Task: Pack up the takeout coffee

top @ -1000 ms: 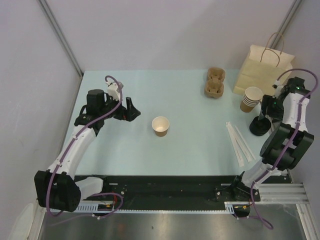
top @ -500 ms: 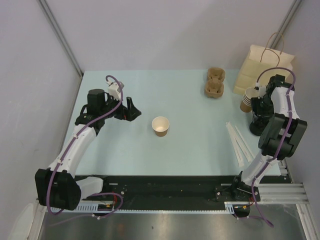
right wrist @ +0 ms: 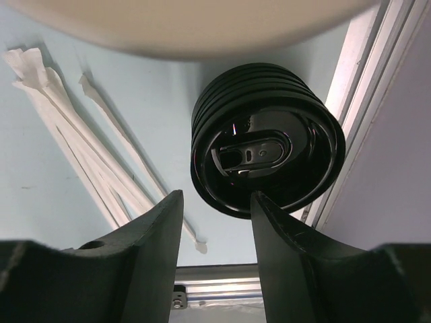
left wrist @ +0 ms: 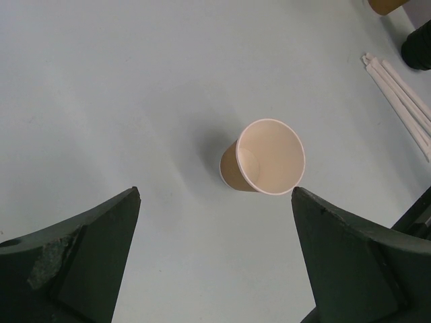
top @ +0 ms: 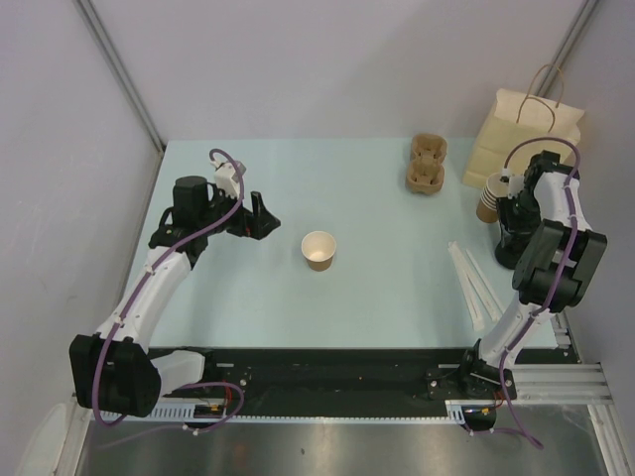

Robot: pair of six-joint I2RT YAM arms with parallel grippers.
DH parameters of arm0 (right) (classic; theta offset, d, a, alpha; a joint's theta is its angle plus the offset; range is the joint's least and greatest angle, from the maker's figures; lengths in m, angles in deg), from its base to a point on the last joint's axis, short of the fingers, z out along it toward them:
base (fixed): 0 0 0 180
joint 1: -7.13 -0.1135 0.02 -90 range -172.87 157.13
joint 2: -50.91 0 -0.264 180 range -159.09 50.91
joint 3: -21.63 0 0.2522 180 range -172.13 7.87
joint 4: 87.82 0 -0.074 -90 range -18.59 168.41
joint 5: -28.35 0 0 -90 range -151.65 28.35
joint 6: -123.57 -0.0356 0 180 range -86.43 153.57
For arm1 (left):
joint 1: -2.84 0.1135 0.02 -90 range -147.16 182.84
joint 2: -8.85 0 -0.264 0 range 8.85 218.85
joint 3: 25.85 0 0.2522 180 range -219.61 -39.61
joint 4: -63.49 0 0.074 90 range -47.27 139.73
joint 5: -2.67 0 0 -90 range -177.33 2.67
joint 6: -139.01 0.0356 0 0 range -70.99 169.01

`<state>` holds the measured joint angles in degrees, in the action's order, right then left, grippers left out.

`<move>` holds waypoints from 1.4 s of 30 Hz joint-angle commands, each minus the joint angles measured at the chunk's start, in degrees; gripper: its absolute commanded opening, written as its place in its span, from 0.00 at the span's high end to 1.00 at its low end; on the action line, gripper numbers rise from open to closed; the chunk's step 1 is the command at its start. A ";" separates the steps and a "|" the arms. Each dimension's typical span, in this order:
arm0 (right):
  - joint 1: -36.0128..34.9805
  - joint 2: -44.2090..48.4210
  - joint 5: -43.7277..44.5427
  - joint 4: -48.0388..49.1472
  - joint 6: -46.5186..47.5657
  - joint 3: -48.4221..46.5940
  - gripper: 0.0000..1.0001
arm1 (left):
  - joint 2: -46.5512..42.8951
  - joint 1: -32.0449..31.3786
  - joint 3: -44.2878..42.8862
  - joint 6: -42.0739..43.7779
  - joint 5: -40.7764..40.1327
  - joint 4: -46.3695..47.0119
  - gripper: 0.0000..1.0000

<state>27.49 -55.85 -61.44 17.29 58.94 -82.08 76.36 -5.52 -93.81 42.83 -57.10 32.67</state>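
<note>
The takeout coffee cup (top: 319, 250) is brown kraft paper, white inside, and stands upright and empty mid-table. In the left wrist view the cup (left wrist: 266, 158) lies just beyond the fingertips. My left gripper (top: 260, 216) is open and empty, to the left of the cup, and its jaws (left wrist: 215, 193) stand wide apart. My right gripper (top: 512, 220) hovers at the far right over a stack of black lids (top: 511, 253). In the right wrist view the gripper (right wrist: 215, 196) is open and empty, with the lids (right wrist: 269, 155) right beyond its tips.
A stack of brown cups (top: 493, 198) stands next to the right gripper, in front of the tan paper bag (top: 521, 134). A brown cup carrier (top: 427, 164) sits at the back. Wrapped white straws (top: 474, 283) lie left of the lids. The table's right rail (right wrist: 357, 101) is close.
My right arm has lowered its gripper closer to the black lids. The left arm and the cup have not moved.
</note>
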 commanded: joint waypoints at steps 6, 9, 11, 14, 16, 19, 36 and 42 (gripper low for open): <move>-1.02 -1.87 0.58 -0.58 0.91 -1.63 0.52 | 0.87 -0.34 -0.12 -1.03 0.87 2.82 0.00; -1.20 -2.40 0.67 -0.40 0.91 -1.54 0.55 | 1.14 -0.34 -0.21 -1.21 0.70 2.91 0.01; -1.20 -2.58 0.85 -0.22 1.00 -1.63 0.58 | 1.31 -0.34 -0.21 -1.30 0.61 2.91 0.01; -1.29 -2.84 0.85 -0.05 1.00 -1.63 0.62 | 1.40 -0.34 -0.21 -1.47 0.70 3.00 0.01; -1.38 -3.01 1.02 -0.05 1.09 -1.63 0.62 | 1.66 -0.34 -0.21 -1.47 0.61 3.08 0.00; -1.29 -3.19 0.93 -0.05 1.00 -1.63 0.62 | 1.84 -0.34 -0.21 -1.74 0.61 3.26 0.00; -1.64 -3.63 0.85 0.30 0.83 -1.37 0.73 | 2.37 -0.34 0.32 -2.61 1.05 3.79 0.01; -1.55 -2.49 0.76 -0.22 0.65 -1.28 0.83 | 2.54 -0.34 0.14 -2.79 1.31 3.79 0.01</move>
<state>26.28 -59.22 -61.42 17.40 59.18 -82.08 78.74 -5.52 -93.72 41.26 -57.07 34.33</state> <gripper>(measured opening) 0.195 0.994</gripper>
